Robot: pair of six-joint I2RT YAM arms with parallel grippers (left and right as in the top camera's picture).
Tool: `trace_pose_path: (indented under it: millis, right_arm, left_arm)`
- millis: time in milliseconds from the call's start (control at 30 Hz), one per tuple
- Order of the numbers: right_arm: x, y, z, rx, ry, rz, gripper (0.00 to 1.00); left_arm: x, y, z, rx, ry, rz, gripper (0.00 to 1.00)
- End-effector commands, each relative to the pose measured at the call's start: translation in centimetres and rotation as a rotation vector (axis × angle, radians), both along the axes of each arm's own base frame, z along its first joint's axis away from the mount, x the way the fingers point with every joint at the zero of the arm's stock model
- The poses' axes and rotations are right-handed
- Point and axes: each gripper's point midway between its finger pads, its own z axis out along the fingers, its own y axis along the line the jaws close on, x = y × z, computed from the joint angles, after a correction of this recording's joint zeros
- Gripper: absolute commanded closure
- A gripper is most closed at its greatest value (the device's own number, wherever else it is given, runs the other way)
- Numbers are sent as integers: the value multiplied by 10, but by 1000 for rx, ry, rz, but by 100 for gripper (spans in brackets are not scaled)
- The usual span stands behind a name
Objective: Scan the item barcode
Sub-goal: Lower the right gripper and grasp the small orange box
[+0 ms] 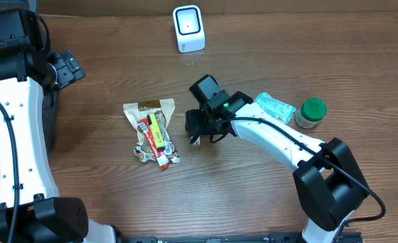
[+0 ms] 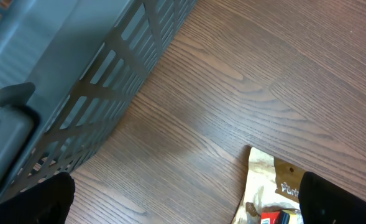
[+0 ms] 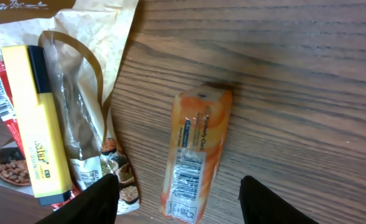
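Orange packet (image 3: 195, 149) lies flat on the wooden table (image 3: 294, 74), barcode label up, just beside a pile of snack bags (image 3: 83, 81) and a yellow highlighter (image 3: 36, 118). Right gripper (image 3: 178, 190) hangs over the packet, jaws apart either side, not touching it. Left gripper (image 2: 186, 196) is spread wide, empty, near a grey basket (image 2: 77, 74). White scanner (image 1: 188, 28) stands well apart.

Robot lab bench set up as a mock shop checkout. Wood-grain desk (image 1: 205, 202), white barcode scanner (image 1: 188, 28) at far edge, grey plastic basket (image 2: 77, 81) at left edge, packaged snacks (image 1: 151, 131) mid-desk, green-lidded jar (image 1: 311, 113) toward right edge. Two white robot arms (image 1: 273, 135) based at near edge.
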Motion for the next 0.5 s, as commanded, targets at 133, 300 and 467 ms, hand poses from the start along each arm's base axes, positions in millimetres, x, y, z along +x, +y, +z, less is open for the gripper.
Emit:
trace_pose_path:
  millis: [133, 300, 467]
  right_arm:
    - [-10, 12, -23, 35, 92, 5, 37]
    - [-16, 27, -16, 118, 107, 77, 37]
    - [-27, 46, -5, 227, 103, 240, 36]
  left_arm:
    - [-1, 2, 14, 24, -34, -4, 0]
    - [-1, 2, 14, 24, -34, -4, 0]
    - [-1, 2, 14, 24, -34, -4, 0]
